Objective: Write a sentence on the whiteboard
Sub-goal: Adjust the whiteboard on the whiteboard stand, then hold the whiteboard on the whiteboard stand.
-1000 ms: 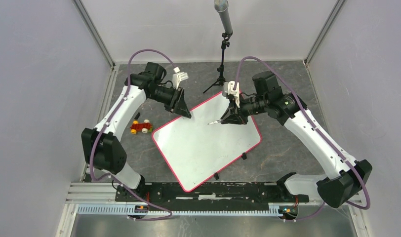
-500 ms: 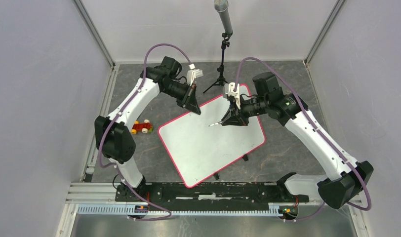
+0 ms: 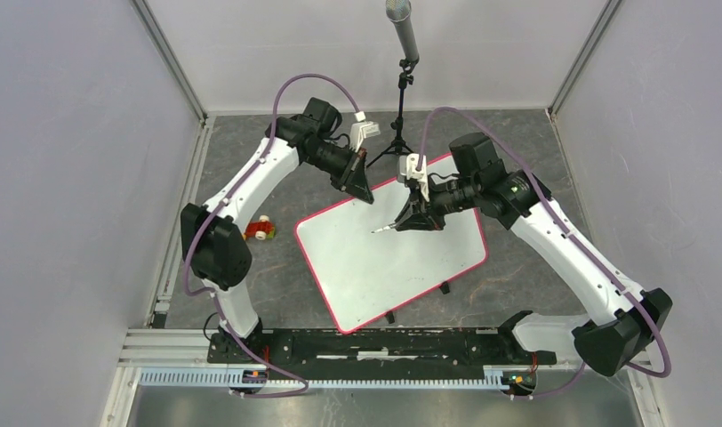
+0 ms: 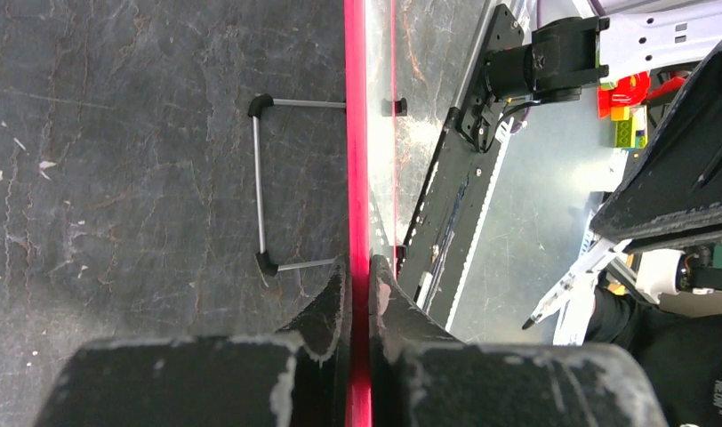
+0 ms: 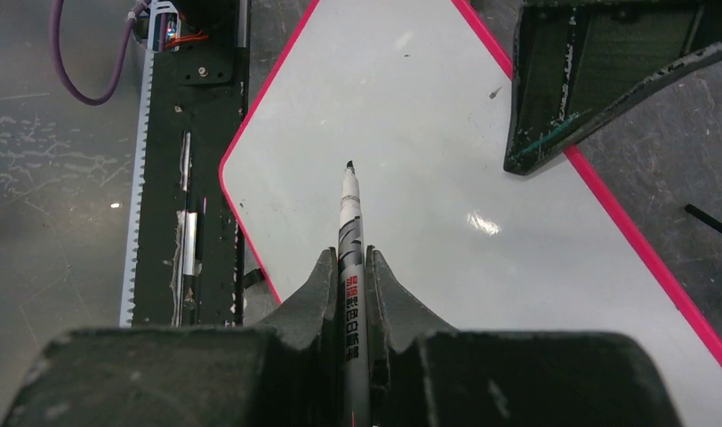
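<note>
We have just clamped our left claw (image 4: 358, 267) on the rim of the whiteboard (image 3: 402, 262) and dragged it right, while our right claw (image 5: 349, 267) grips the marker (image 5: 348, 209), ready to write.

Plain pale grey walls (image 3: 73, 133) box in a dark, scuffed grey worktop (image 3: 509, 285), metal posts (image 3: 171, 58) in the back corners, mic stand (image 3: 400, 116) at the rear

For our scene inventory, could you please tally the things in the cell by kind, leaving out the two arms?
whiteboard: 1
marker: 1
toy car: 1
microphone stand: 1
Total: 4
</note>
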